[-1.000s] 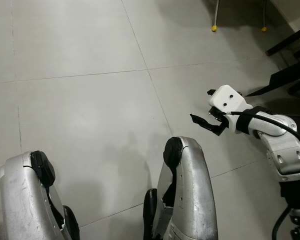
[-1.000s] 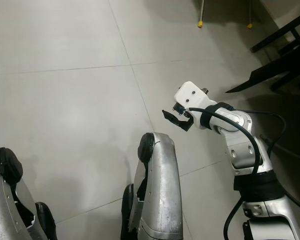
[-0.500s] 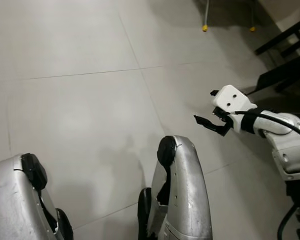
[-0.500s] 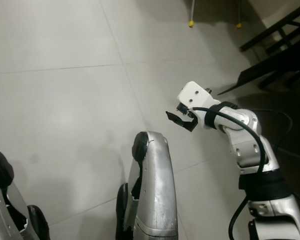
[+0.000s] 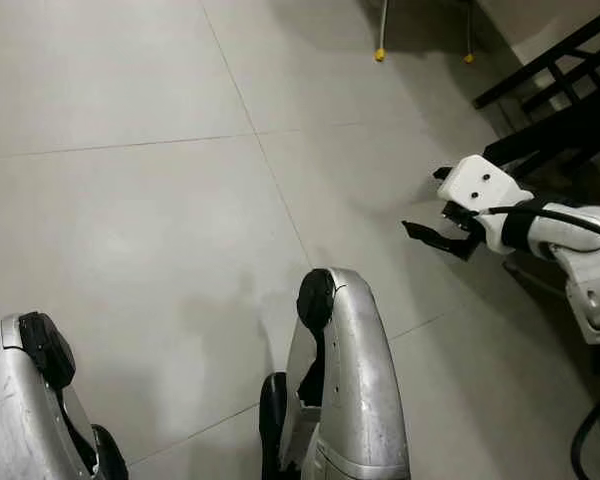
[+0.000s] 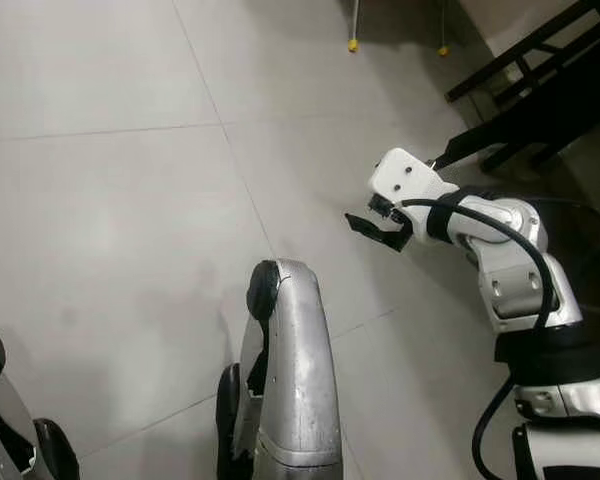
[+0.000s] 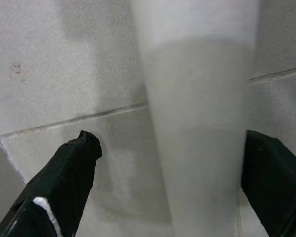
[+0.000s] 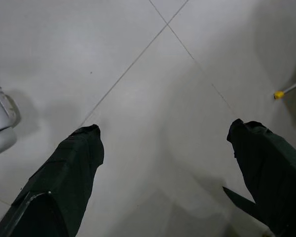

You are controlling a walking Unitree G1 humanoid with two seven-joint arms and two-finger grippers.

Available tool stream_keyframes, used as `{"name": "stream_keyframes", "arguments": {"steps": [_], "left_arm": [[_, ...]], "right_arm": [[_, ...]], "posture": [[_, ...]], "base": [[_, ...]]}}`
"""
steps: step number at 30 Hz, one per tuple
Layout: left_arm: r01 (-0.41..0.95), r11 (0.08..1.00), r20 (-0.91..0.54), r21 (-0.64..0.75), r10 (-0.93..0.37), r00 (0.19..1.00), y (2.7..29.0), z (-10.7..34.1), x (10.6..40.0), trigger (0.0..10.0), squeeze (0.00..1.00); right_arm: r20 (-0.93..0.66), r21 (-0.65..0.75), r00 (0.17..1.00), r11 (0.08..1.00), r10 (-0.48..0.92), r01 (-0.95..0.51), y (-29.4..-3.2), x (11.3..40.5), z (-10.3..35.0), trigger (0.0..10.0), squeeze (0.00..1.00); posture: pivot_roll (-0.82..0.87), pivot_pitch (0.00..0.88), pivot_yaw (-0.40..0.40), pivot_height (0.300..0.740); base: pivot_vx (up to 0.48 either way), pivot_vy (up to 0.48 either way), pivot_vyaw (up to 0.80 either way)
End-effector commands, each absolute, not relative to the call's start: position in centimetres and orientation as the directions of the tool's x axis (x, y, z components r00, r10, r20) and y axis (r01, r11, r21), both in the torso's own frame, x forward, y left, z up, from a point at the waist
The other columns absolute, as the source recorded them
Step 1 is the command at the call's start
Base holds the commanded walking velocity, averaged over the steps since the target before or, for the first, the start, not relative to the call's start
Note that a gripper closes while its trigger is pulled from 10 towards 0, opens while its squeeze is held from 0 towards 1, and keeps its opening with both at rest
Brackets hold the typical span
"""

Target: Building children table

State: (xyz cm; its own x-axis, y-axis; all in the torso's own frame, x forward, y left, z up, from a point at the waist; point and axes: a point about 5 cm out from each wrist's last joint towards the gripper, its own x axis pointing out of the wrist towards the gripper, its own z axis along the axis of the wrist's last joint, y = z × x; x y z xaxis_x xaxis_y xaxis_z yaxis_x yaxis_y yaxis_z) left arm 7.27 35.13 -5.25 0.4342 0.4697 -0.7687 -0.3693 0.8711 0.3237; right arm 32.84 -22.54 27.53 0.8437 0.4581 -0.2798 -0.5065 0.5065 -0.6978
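My right gripper (image 5: pixel 430 224) is held out at my right over bare grey floor tiles (image 5: pixel 150 210), open, with nothing between its fingers. In the right wrist view its two black fingers (image 8: pixel 69 163) stand wide apart above a tile joint. My left gripper (image 7: pixel 170 137) is open too. A pale, blurred column (image 7: pixel 197 123) runs between its fingers, close to one of them; I cannot tell what it is or whether it touches.
My two silver legs (image 5: pixel 345 380) fill the lower part of the head views. A black furniture frame (image 5: pixel 550 70) stands at the far right. Two thin metal legs with yellow feet (image 5: pixel 380 55) stand at the top.
The head view has swung to the right, so the floor has slid left. My right gripper has moved outward to the right and stays open.
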Motion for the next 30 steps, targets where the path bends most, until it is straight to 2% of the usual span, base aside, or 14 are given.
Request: {"name": "stream_keyframes", "arguments": {"steps": [1,2,3,14,21,22,23,24,30], "left_arm": [[-0.379,0.876,-0.83,0.3,0.435,0.349,33.1,-7.1,5.1,8.2,0.0],[-0.379,0.876,-0.83,0.3,0.435,0.349,33.1,-7.1,5.1,8.2,0.0],[-0.396,0.87,-0.825,0.293,0.439,0.355,32.8,-7.3,5.0,0.0,0.0],[-0.444,0.865,-0.803,0.235,0.43,0.413,31.6,-7.5,5.5,0.0,0.0],[-0.449,0.846,-0.777,0.289,0.481,0.407,32.8,-6.9,5.5,0.0,0.0],[-0.467,0.827,-0.747,0.314,0.519,0.416,33.5,-6.3,5.9,0.0,0.0],[-0.478,0.809,-0.705,0.342,0.557,0.439,34.3,-5.4,6.6,9.1,0.0],[-0.478,0.799,-0.669,0.365,0.582,0.462,34.9,-4.6,7.2,10.0,0.0],[-0.427,0.774,-0.547,0.467,0.632,0.549,36.6,-1.1,9.2,10.0,0.0]], "right_arm": [[-0.323,-0.682,0.836,0.504,0.443,-0.53,-23.2,32.8,26.6,10.0,0.0],[-0.323,-0.682,0.836,0.504,0.443,-0.53,-23.2,32.8,26.6,10.0,0.0],[-0.323,-0.682,0.835,0.502,0.446,-0.532,-23.2,32.8,26.6,10.0,0.0],[-0.313,-0.654,0.834,0.533,0.455,-0.536,-22.8,32.7,25.9,10.0,0.0],[-0.285,-0.586,0.843,0.612,0.457,-0.53,-21.8,32.7,24.6,10.0,0.0],[-0.285,-0.561,0.846,0.638,0.45,-0.528,-21.6,32.6,24.1,10.0,0.0],[-0.283,-0.525,0.849,0.668,0.447,-0.527,-21.2,32.5,23.5,10.0,0.0],[-0.282,-0.495,0.851,0.692,0.444,-0.525,-20.8,32.4,22.8,10.0,0.0],[-0.264,-0.396,0.852,0.755,0.452,-0.523,-19.1,32.0,21.0,10.0,0.0]], "posture": [[-0.41,0.375,-0.4,0.3],[-0.41,0.375,-0.4,0.3],[-0.41,0.371,-0.4,0.3],[-0.36,0.37,-0.394,0.3],[-0.29,0.366,-0.345,0.3],[-0.26,0.362,-0.324,0.305],[-0.22,0.355,-0.302,0.31],[-0.19,0.349,-0.287,0.315],[-0.12,0.338,-0.232,0.335]], "base": [[0.0,0.0,0.0],[0.0,0.0,0.0],[0.0,0.0,0.0],[0.0,0.0,0.0],[0.0,0.0,0.0],[0.0,0.0,0.0],[0.0,0.0,0.0],[0.0,0.0,0.0],[0.0,0.0,0.0]]}}
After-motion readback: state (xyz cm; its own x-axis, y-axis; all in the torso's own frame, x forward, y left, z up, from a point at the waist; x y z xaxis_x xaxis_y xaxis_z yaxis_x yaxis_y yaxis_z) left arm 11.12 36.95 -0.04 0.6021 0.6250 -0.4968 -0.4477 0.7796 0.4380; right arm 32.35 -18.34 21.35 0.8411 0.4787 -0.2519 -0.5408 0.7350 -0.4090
